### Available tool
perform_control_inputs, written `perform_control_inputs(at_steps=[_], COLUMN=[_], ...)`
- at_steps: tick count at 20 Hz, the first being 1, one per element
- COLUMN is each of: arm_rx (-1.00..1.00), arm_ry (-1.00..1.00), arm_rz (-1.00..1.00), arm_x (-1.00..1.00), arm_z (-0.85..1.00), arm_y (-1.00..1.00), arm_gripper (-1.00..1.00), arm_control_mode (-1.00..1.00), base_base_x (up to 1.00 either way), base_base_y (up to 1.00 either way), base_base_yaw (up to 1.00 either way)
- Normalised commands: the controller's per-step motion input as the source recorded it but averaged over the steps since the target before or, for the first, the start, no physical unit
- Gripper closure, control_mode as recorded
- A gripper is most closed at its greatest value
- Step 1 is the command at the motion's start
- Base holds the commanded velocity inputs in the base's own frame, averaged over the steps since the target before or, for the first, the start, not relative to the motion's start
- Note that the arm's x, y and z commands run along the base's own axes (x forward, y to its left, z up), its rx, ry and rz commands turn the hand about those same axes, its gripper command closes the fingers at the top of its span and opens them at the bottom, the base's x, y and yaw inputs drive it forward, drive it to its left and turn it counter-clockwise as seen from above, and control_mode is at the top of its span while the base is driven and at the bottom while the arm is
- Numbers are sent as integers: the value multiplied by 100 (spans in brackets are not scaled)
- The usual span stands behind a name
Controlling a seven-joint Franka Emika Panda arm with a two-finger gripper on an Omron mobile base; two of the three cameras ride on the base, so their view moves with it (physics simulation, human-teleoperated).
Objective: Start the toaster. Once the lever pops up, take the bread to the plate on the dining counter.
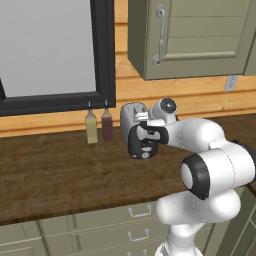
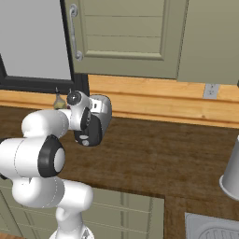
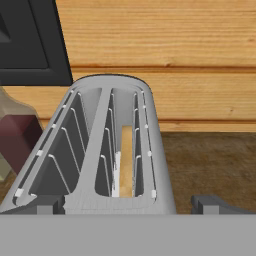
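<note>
Bread [image 3: 126,161] in toaster [image 3: 107,150], seemingly beyond fingers [image 3: 209,204]

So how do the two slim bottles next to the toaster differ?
The left slim bottle holds pale olive-yellow liquid; the right slim bottle holds dark maroon. The maroon bottle stands nearer the rounded silver toaster; the olive bottle is farther out. Both are upright, about equal height, dark-capped, against the wooden wall.
</note>
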Motion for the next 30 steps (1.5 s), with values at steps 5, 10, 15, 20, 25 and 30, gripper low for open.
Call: perform_control_inputs(at_steps=[5,10,15,20,25,30], arm_rx=[0,0,0,0,0,0], arm_ry=[0,0,0,0,0,0], arm_rz=[0,0,0,0,0,0], arm_x=[0,0,0,0,0,0], arm_z=[0,0,0,0,0,0], arm_y=[0,0,0,0,0,0], arm_gripper=[-100,-100,-100,-100,-100,-100], arm_control_mode=[-100,-100,-100,-100,-100,-100], base_base_x=[0,0,0,0,0,0], base_base_y=[0,0,0,0,0,0], base_base_yaw=[0,0,0,0,0,0])
